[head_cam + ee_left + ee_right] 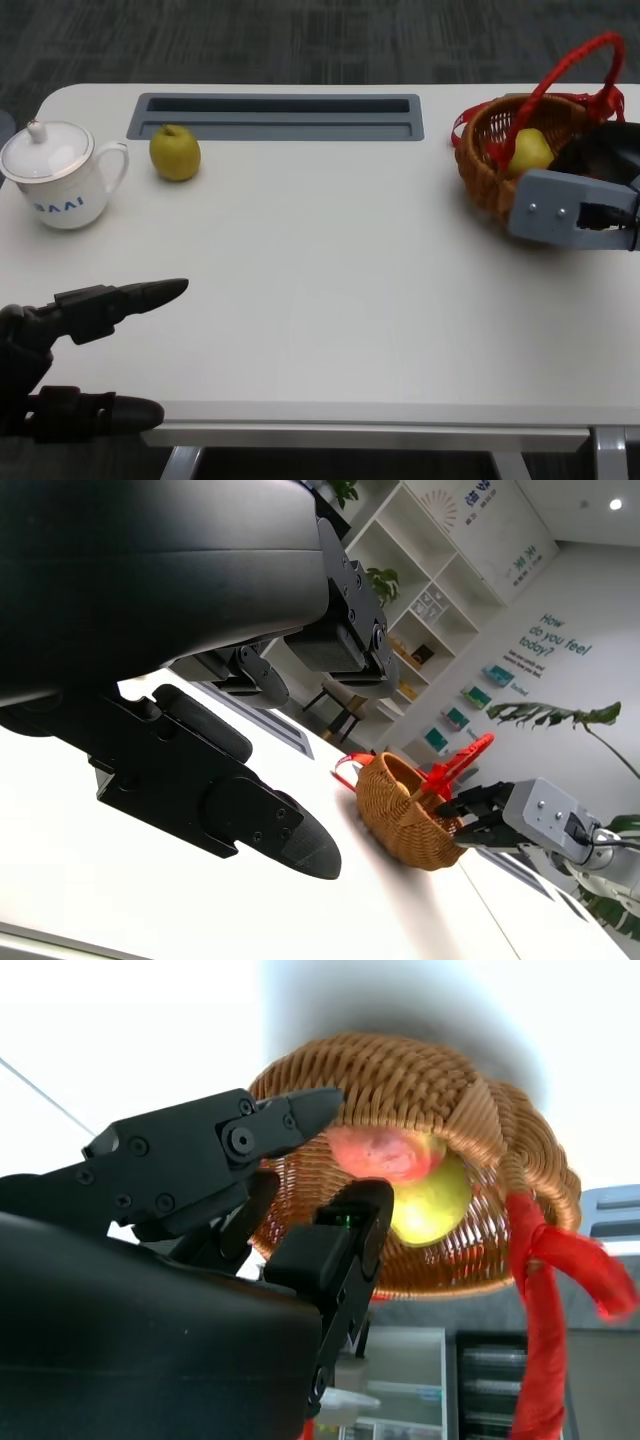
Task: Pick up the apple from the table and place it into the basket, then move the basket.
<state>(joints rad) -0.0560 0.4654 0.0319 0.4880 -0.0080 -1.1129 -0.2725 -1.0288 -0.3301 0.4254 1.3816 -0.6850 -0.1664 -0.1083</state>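
The wicker basket point(490, 175) with a red handle point(570, 65) stands at the table's far right. A yellow-green apple point(530, 150) and a red one lie inside it, also seen as the apples point(430, 1195) in the right wrist view. My right hand point(600, 155) is at the basket's right rim, its fingers point(290, 1120) apart in front of the basket's mouth and holding nothing I can see. A second yellow-green apple point(175, 153) sits on the table at the far left. My left hand point(85, 310) hovers open at the near left edge, far from both.
A white lidded cup point(58, 178) stands at the left edge beside the loose apple. A grey recessed tray slot point(275, 117) runs along the table's back. The table's right edge lies just past the basket.
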